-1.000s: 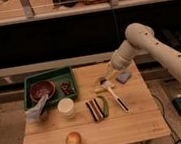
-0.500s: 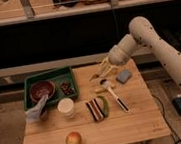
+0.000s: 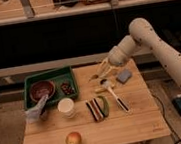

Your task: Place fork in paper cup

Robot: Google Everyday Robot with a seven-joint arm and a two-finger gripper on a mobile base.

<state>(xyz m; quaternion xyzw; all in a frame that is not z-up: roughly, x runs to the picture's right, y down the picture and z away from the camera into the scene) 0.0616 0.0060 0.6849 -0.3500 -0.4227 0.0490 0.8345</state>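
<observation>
The beige two-finger gripper (image 3: 102, 72), its fingers closed together, hung over the far side of the smooth wooden table (image 3: 142, 125), just beside the thin silvery metal fork (image 3: 93, 78), which lay apart from the round white paper cup (image 3: 66, 106).

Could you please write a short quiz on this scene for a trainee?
1. True or false: the paper cup stands on the table, outside the green tray.
2. Where is the gripper? A over the tray; B over the table's far edge, beside the blue-grey pad; C over the near-left corner.
3. Fill in: the reddish-brown bowl sits in the ____.
Key: 1 true; 2 B; 3 green tray.
</observation>
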